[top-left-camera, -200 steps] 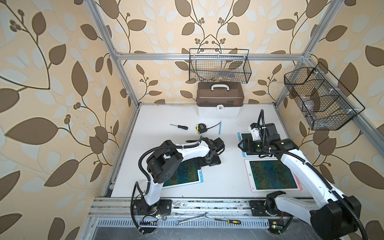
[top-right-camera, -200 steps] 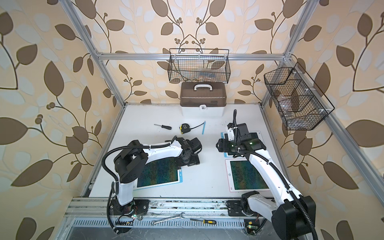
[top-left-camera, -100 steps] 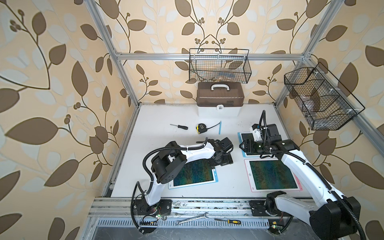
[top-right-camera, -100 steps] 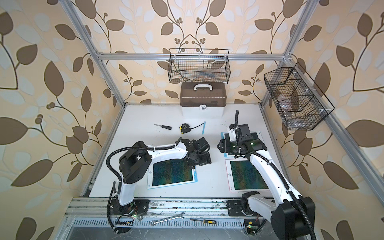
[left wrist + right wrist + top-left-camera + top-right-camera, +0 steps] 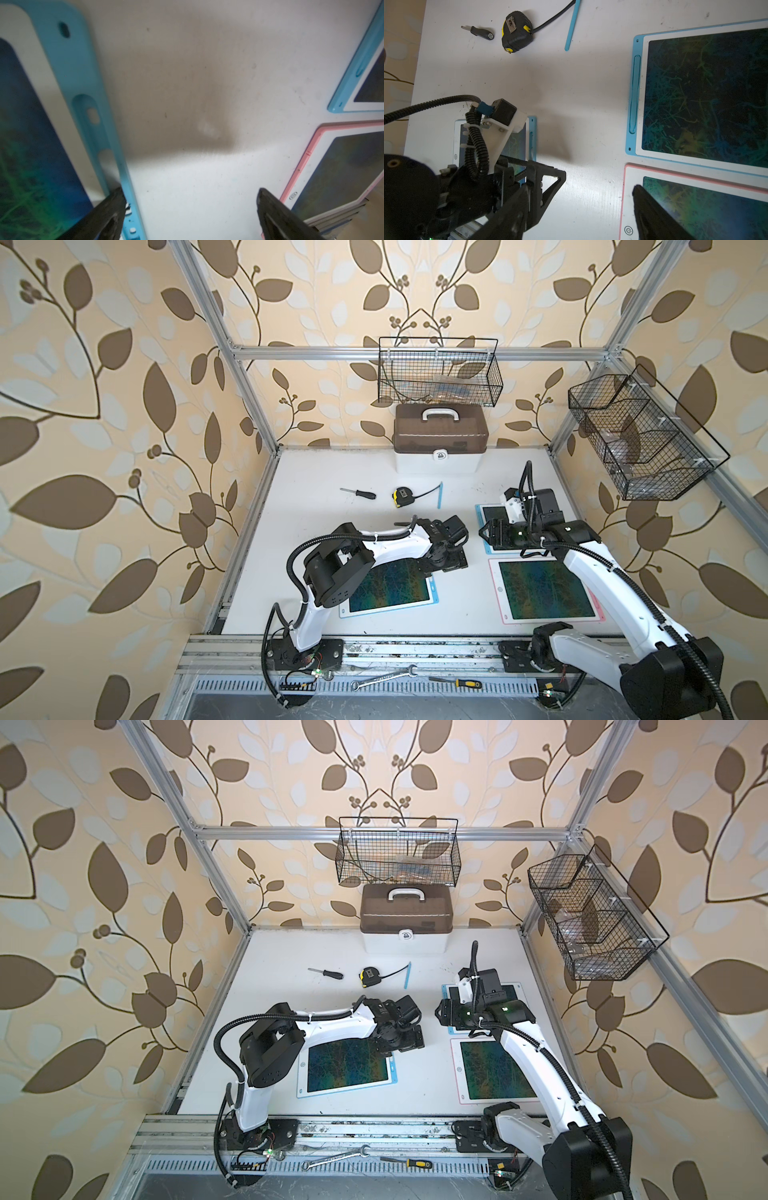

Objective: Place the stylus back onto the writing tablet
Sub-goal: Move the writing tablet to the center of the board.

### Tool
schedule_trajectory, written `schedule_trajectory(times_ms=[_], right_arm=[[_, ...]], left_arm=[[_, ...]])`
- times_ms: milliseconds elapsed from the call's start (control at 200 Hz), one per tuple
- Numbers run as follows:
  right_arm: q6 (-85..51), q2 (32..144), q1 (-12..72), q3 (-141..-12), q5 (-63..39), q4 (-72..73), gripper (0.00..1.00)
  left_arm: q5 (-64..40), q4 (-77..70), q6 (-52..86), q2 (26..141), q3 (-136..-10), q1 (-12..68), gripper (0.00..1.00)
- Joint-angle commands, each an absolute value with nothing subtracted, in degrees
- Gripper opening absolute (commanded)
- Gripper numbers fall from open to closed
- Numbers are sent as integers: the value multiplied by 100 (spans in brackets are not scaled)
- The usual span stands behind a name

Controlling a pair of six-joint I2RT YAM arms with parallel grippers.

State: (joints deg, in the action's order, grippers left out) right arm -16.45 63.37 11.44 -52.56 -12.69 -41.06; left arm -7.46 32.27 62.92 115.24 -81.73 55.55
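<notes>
The left fingers (image 5: 108,214) are standing spread wide, with nothing between them. One tip is sitting at the blue rim of the left tablet (image 5: 68,68), beside its open stylus slot, and the other is hanging over bare table (image 5: 316,497). Whether that tip is touching the rim, I cannot tell. In both top views these fingers are reaching over the tablet's far right corner.

The right fingers (image 5: 652,216) are also standing well apart and gripping nothing. They are hovering above the strip of table between the left tablet and the two tablets on the right side.

The left tablet is lying near the front edge, left of the middle. A pink tablet (image 5: 544,589) is lying toward the front right corner. A second blue tablet (image 5: 706,93) is lying just behind it, partly under the right arm.

The stylus (image 5: 439,494), thin and blue, is lying flat on the table toward the back edge, well apart from both pairs of fingers. A tape measure (image 5: 401,496) is sitting just to its left, and a screwdriver (image 5: 359,492) is lying further left. A toolbox (image 5: 440,439) is standing against the back edge, behind them.
</notes>
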Motion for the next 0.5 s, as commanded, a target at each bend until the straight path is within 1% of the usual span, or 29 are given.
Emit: schedule_trajectory(times_ms=[0, 230, 495], right_arm=[[-1666, 6274, 1253, -5353, -1236, -4183, 79], [-1977, 6343, 1573, -5394, -972, -4066, 79], [-2639, 6846, 2145, -5815, -401, -4010, 78]], left_arm=[[-421, 3661, 6170, 11202, -8033, 5555, 98], [-380, 3710, 6053, 10841, -7753, 5479, 98], [-677, 3814, 5463, 10319, -7345, 5018, 98]])
